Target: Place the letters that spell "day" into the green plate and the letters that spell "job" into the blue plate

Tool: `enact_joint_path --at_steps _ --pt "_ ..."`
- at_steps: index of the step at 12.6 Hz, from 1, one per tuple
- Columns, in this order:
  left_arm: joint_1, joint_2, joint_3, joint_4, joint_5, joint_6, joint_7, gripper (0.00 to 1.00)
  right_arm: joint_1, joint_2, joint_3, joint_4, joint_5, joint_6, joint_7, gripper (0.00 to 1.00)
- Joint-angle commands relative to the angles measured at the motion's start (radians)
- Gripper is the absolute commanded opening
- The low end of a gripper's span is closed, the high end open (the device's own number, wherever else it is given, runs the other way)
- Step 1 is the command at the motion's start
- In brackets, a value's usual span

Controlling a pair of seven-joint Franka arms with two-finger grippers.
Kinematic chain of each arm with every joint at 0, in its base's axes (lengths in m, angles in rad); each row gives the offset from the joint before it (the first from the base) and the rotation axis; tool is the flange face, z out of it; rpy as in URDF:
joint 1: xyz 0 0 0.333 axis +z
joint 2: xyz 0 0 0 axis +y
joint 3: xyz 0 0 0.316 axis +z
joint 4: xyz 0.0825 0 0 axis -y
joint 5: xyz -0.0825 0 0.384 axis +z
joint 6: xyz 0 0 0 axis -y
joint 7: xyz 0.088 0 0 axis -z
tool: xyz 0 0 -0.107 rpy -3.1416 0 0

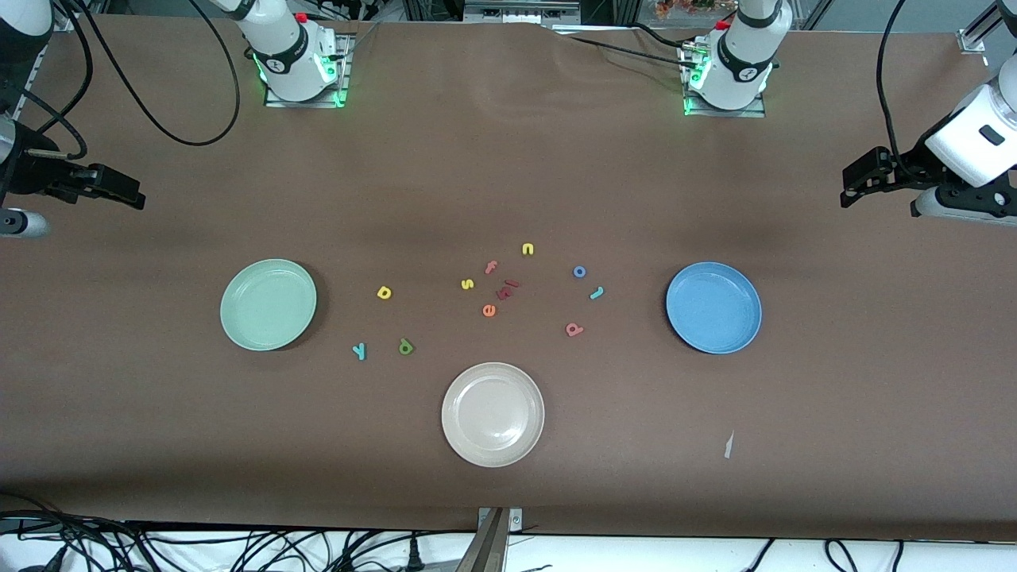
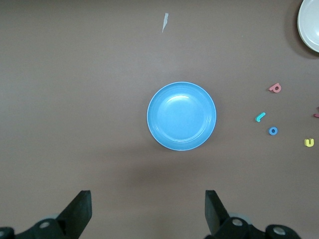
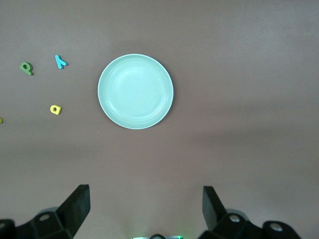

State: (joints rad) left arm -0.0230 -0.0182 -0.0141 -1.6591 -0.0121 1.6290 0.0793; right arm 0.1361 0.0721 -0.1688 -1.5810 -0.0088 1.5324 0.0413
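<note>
Both pincers hang released: left pincer (image 2: 147, 211) over the blue plate (image 2: 182, 116), right pincer (image 3: 145, 209) over the green plate (image 3: 135, 91).

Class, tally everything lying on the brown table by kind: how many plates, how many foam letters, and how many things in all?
Plates: 3, namely the green plate, the blue plate and the beige-white plate.
Foam letters: 12, all on the table between the plates, none on a plate.
Scrap of tape: 1.
Total: 16.
</note>
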Motion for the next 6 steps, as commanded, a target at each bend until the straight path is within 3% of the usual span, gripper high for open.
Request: enact_joint_path --at_steps 1,6 --pt "0.003 0.009 0.000 0.025 -0.014 -0.021 -0.007 1.00 -0.003 0.011 0.003 0.021 0.000 -0.008 0.002 1.00" --pt "0.003 0.009 0.000 0.024 -0.014 -0.021 -0.007 1.00 0.002 0.017 0.003 0.021 0.000 -0.006 0.003 1.00"
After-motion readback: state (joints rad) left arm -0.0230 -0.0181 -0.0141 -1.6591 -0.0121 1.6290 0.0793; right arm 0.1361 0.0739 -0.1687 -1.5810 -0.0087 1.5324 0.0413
